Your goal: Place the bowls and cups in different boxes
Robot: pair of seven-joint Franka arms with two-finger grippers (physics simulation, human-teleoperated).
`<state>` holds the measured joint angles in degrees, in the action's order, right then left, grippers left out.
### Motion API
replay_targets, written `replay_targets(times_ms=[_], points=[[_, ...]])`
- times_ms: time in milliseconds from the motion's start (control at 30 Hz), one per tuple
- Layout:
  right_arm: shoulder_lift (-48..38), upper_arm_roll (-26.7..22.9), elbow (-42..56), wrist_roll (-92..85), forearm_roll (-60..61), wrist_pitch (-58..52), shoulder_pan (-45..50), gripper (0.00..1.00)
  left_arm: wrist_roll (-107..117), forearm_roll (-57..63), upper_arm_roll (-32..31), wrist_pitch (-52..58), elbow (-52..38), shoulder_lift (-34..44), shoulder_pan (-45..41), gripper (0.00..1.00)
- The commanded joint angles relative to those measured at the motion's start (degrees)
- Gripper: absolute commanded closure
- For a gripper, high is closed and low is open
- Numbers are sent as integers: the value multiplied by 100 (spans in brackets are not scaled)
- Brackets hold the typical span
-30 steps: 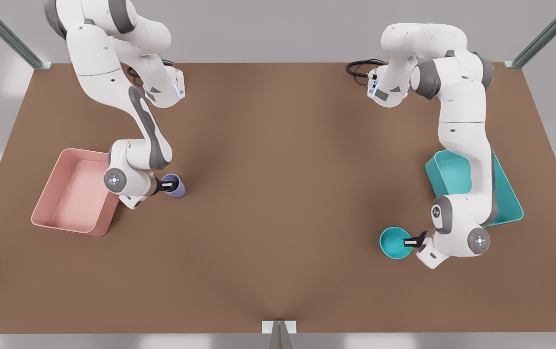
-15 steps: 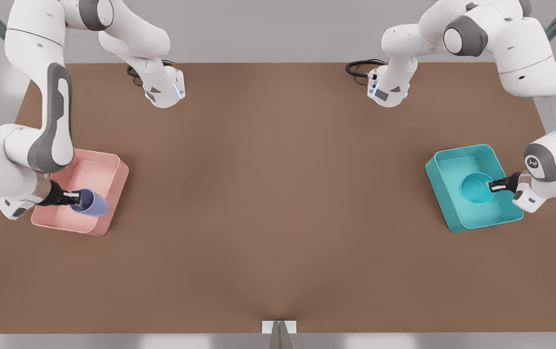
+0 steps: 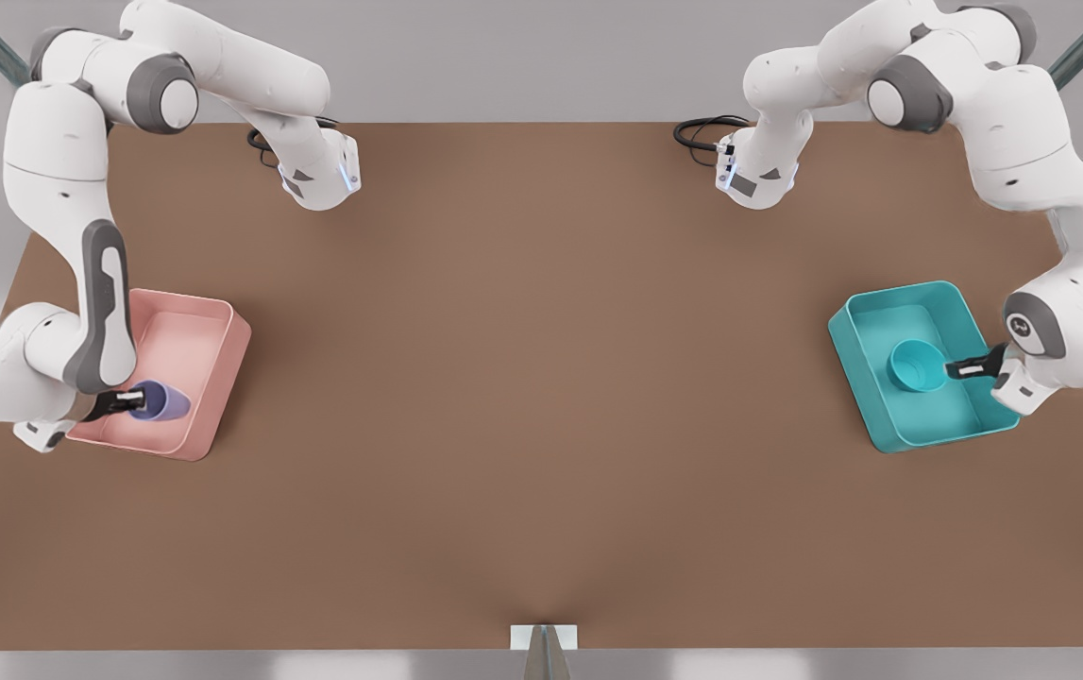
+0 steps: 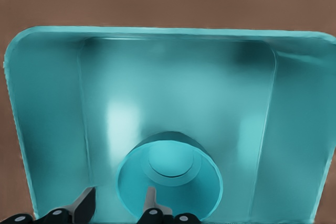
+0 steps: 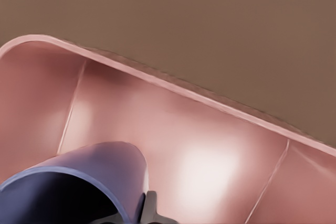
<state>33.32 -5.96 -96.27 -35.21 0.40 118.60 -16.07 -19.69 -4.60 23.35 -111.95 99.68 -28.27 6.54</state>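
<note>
In the front view, the left end effector [image 3: 954, 368] sits at the right side of the frame, reaching in over the teal box [image 3: 966, 420]. Its fingers are open around the rim of the teal bowl [image 3: 914, 364], which is inside the box, roughly in the middle of it. In the left wrist view one finger [image 4: 151, 203] lies inside the bowl [image 4: 170, 182] and the other [image 4: 84, 207] outside its wall, so the rim is between them but not clamped (whether the bowl's base touches the box floor cannot be told). The inside of the teal box [image 4: 47, 103] surrounds the bowl in that view.

At the left side of the front view, the right end effector [image 3: 130, 400] reaches into the pink box [image 3: 220, 378] near that box's lower edge in the frame. It grips the purple cup [image 3: 161, 401] by the rim, and the cup is tilted on its side with its closed end pointing toward the front view's right. In the right wrist view the cup [image 5: 105, 174] fills the lower left of the frame, with one dark finger [image 5: 150, 211] against its outer wall and the pink box wall [image 5: 210, 145] behind it.

Both boxes stand on the brown table [image 3: 541, 397], well apart, one toward each side edge.
</note>
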Motion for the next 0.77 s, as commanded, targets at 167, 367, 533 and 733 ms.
replay_targets(times_ms=[167,367,533,733], points=[[25,51,-14,-1339,12,225,8,0,2012,354,-1183,3750,-1759,1271,-707,0],[-854,104,222,-1165,12,-1971,438,0,1636,890,-2344,2678,-2146,1368,-1252,0],[-950,104,2780,3960,-49,-5321,2081,0,1521,943,-2713,2766,-2217,1341,-1261,0],[-2559,481,1454,3591,-383,-4407,1862,0,1521,952,-2845,2872,-2208,1376,-1252,0]])
